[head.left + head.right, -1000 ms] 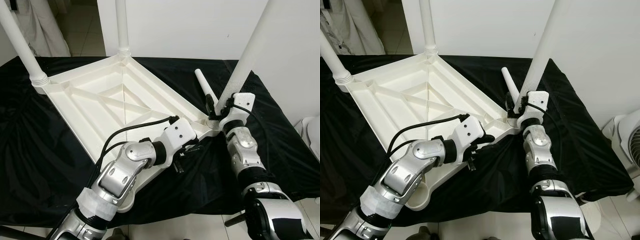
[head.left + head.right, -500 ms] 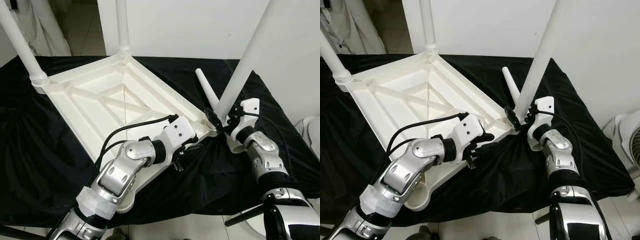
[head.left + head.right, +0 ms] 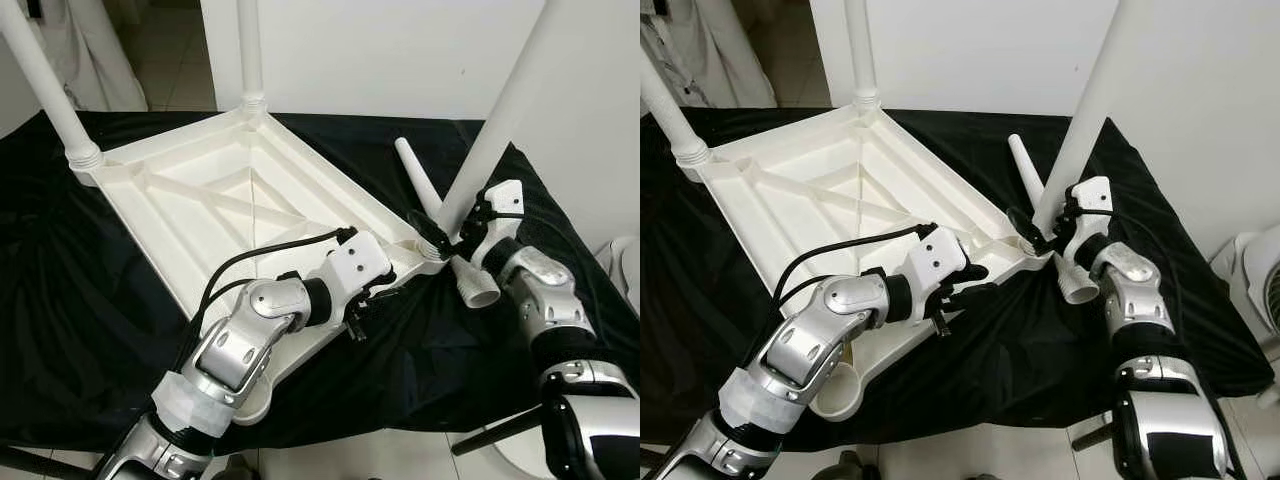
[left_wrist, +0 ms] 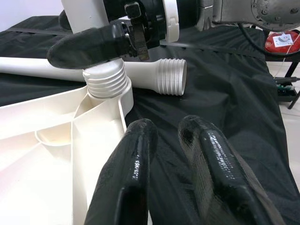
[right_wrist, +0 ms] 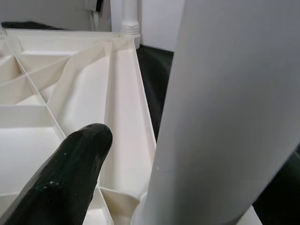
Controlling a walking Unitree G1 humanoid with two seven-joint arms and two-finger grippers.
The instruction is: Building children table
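Over the last second the right hand [image 3: 447, 237] has turned at the foot of the leg it works, and its forearm now lies lower and farther right. Its fingers stand open around the base of the upright leg [image 3: 500, 115] just above the threads, with a clear gap between finger [image 5: 65, 178] and tube; I judge it not clenched on that leg. The overturned tabletop [image 3: 230, 205] lies ribs-up on the black-draped bench [image 3: 80, 320], with two more legs standing at its far corners, at eleven and twelve o'clock. The left hand [image 4: 171, 154] hovers released, fingers slightly apart, at the near edge of the tabletop at about seven o'clock from the socket. A loose leg [image 3: 440, 222] lies flat on the cloth, its long axis running from twelve to five o'clock, threaded end near the right hand, so the right arm is nearer. No brand or writing can be read.
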